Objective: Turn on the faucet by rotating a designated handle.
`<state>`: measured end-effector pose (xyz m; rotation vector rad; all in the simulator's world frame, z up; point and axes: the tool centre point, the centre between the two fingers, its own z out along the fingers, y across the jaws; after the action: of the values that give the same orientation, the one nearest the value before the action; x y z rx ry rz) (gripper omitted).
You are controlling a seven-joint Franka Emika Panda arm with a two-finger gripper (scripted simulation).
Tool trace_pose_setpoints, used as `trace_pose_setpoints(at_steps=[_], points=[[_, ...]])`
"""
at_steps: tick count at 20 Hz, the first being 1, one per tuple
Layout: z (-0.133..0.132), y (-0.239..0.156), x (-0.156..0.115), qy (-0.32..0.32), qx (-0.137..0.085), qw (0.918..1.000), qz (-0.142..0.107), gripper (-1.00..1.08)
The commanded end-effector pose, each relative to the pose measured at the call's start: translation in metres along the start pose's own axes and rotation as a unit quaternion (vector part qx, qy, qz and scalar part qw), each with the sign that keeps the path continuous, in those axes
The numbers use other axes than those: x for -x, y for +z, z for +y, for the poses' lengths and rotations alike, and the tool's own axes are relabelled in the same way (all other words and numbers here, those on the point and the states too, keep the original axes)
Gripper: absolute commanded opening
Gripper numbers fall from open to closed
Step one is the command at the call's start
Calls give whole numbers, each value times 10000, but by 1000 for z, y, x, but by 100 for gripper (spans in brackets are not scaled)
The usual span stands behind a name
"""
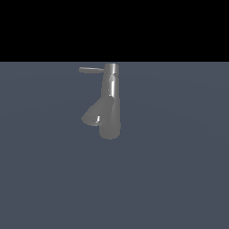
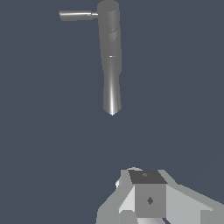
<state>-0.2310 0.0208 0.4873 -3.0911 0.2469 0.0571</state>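
At the centre of the exterior view the faucet is seen upright, its handle jutting toward nine o'clock. The gripper is held well apart; its spread cannot be told. A stiff, slick rod is expected, best pushed near its tip.

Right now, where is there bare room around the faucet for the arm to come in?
Only the faucet stands on the floor. Bare floor lies all around it: wide to the exterior view's right of the column, and in front. Tightest is the exterior view's left, where the handle and the spout stick out. The gripper is well clear.
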Motion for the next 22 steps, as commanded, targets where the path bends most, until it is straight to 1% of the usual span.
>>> trace_pose_setpoints(at_steps=[1,6,11,16,22], points=[[-2,0,-11,220,33,9998,3,-100],[-9,2,-38,773,111,9969,17,-100],[-16,7,-68,1351,181,9907,40,-100],[-24,14,-97,1917,236,9812,68,-100],[-33,27,-133,2579,282,9657,104,-100]])
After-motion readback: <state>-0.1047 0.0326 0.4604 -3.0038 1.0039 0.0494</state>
